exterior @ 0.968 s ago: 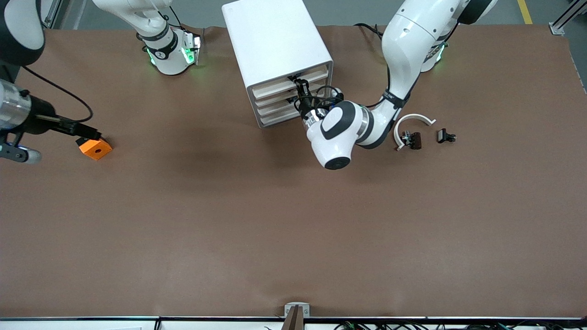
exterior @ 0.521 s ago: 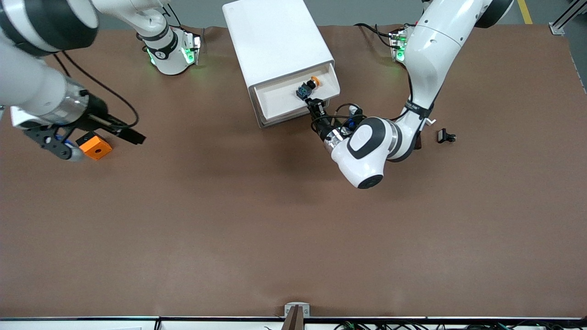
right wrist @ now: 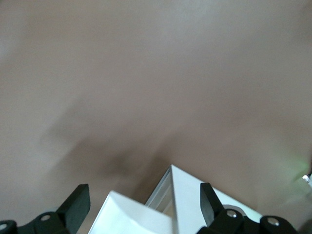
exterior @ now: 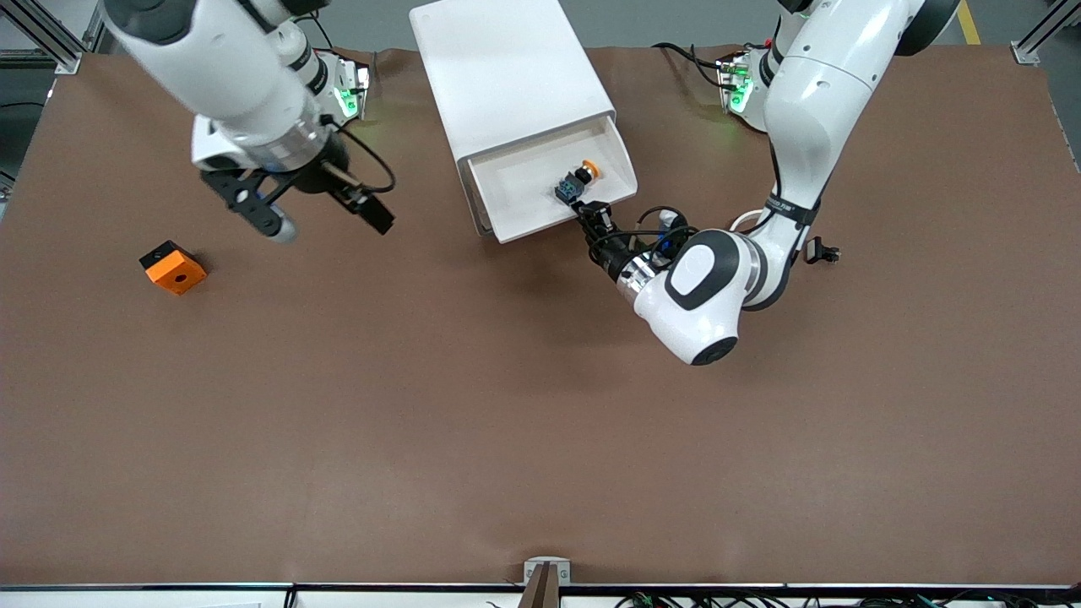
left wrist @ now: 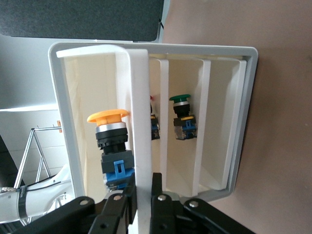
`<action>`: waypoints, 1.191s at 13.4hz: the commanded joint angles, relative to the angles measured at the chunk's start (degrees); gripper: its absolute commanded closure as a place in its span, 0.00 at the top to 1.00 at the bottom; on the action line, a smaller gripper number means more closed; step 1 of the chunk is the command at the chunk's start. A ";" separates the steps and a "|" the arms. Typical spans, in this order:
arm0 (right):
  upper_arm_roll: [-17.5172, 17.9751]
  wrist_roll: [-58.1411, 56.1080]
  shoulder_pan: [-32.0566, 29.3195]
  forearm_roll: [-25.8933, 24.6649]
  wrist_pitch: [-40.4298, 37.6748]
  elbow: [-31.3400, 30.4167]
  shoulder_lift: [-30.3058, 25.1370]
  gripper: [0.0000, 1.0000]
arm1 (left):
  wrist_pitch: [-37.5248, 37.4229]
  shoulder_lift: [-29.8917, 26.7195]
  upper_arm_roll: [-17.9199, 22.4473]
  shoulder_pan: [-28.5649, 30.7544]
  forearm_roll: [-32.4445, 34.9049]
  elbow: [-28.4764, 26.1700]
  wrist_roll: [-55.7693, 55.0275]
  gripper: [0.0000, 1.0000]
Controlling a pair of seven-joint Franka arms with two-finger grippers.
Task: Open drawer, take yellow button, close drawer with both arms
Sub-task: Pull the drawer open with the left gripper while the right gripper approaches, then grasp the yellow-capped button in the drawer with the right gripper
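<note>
The button [exterior: 578, 179] lies in the drawer [exterior: 525, 192] the clenched left gripper [exterior: 596, 216] grips — toward it, the released right gripper [exterior: 338, 207] hovers over the counter [exterior: 540, 405]

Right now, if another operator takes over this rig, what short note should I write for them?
Left hand: shut on the drawer front, the top drawer of the cabinet pulled out.
Right hand: open, holding nothing, in the air above the table toward the right arm's end, beside the cabinet.
Button: lying in the open drawer, close to the drawer front, not yet taken.
Done: drawer opened.
Left: right hand takes the button out; then close the drawer.
</note>
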 commanded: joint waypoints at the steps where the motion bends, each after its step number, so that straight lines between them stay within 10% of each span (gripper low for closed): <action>1: -0.58 4.93 1.99 -0.17 1.82 0.43 -0.21 1.00 | -0.76 0.82 0.30 1.73 -0.83 1.93 0.47 0.71; 2: -0.58 6.42 3.21 0.18 2.35 0.43 -0.13 1.00 | -0.76 0.73 0.30 1.83 -0.74 2.28 0.56 1.00; 10: -0.67 28.75 21.06 -5.89 8.51 2.96 10.23 1.00 | -0.93 -0.15 0.65 7.35 0.05 12.46 0.99 1.00; 16: -0.58 31.31 23.97 -5.27 8.60 11.32 22.36 1.00 | -0.40 -7.00 2.41 7.98 16.79 13.45 25.47 1.00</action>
